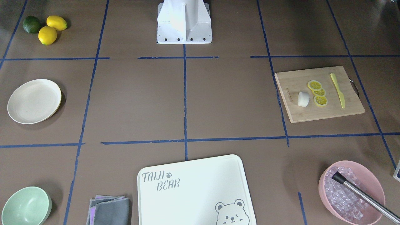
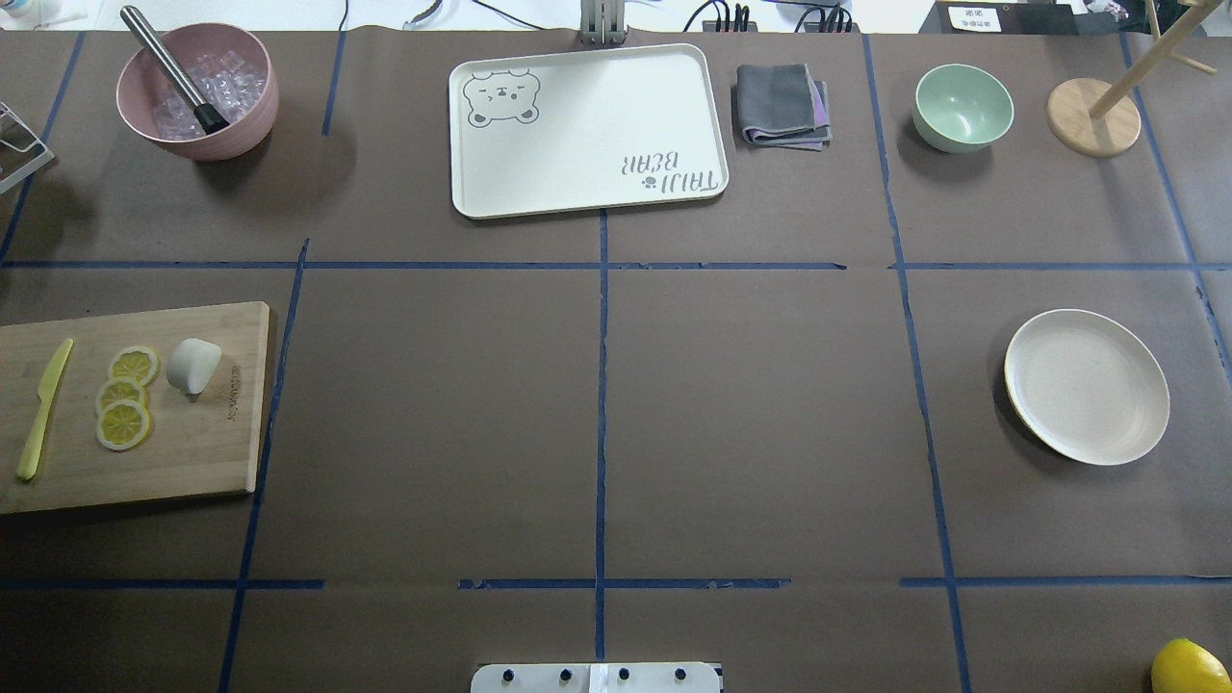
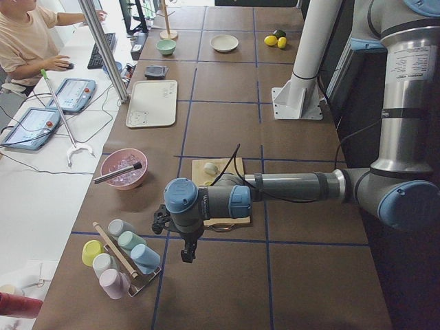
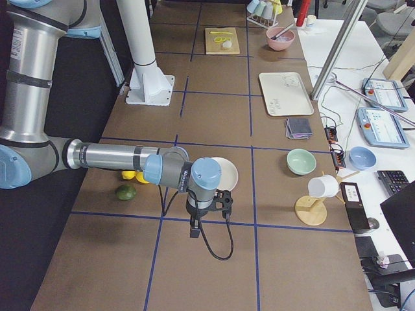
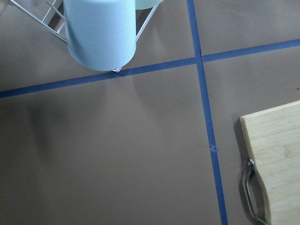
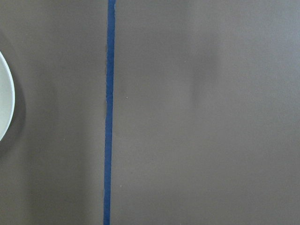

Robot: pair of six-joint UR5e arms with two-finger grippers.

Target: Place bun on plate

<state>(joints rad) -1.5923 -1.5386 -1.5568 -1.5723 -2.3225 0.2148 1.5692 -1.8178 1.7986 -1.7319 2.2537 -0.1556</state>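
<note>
**Left gripper (image 3: 187, 253) hung short of the board, bun (image 2: 192, 365) not lifted**

Nearest the camera at the table's left end, the left arm reached out low. Its gripper pointed down at bare brown paper just off the handled end of the wooden cutting board (image 2: 192, 462), between that board and a rack of pastel cups (image 3: 122, 256). It appeared only in that side view, so I could not tell whether its fingers were parted or closed.

The bun lay on the board, on the side toward the table's middle. It sat just beside three lemon slices (image 2: 123, 409), with a yellow knife (image 2: 43, 409) beyond them. The plate (image 2: 1088, 385) sat bare, well apart on the robot's right, across the whole middle of the table. The right gripper (image 4: 194, 230) hung over the paper just beside it, with a sliver of rim at the edge of its wrist view. It too appeared only from the side, so its state could not be told either.

By my reading, nothing of the task was done. The reach, the grasp, the long carry across the table and the setting down all remained.
</note>
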